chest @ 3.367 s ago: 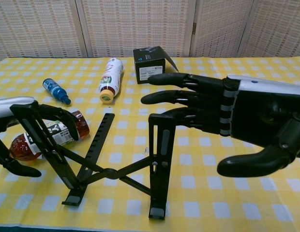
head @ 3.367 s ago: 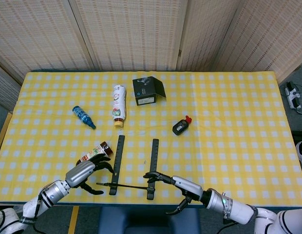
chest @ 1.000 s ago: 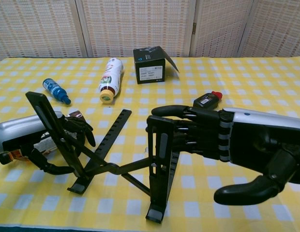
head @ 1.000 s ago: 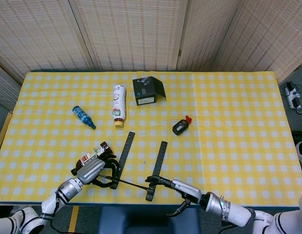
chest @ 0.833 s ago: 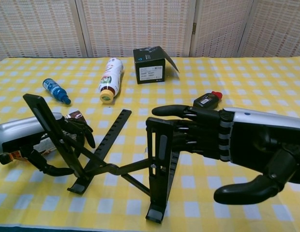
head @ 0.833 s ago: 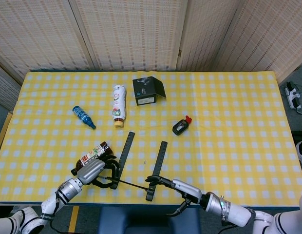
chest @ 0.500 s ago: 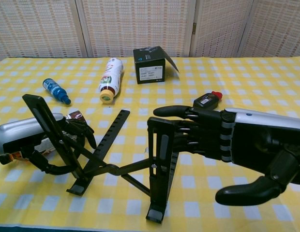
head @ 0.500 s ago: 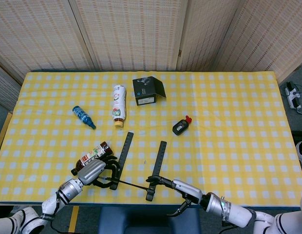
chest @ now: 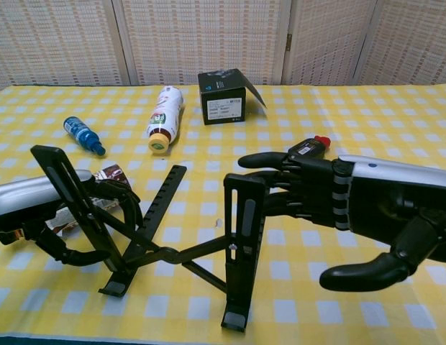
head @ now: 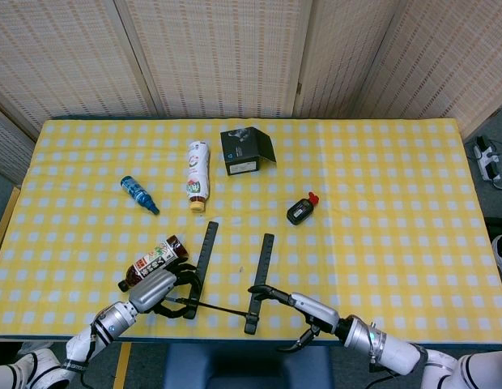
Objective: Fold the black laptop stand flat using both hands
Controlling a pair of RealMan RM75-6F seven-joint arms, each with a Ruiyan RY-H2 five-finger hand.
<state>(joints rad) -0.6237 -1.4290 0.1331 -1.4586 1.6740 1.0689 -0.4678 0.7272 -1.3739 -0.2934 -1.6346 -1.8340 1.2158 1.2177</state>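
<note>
The black laptop stand stands unfolded near the table's front edge, its two rails running away from me and its crossed bars joining them low down. My left hand grips the stand's left upright, fingers and thumb curled around it. My right hand reaches in from the right with fingers stretched out and fingertips against the top of the right upright; its thumb hangs apart below. In the head view the left hand and right hand flank the stand.
A brown bottle lies right beside my left hand. Farther back lie a blue bottle, a white bottle, a black box and a small black device with a red cap. The table's front edge is close.
The stand has been turned and its uprights have drawn slightly closer. My left hand has closed around the left upright. The right hand and right upright shifted a little to the right.
</note>
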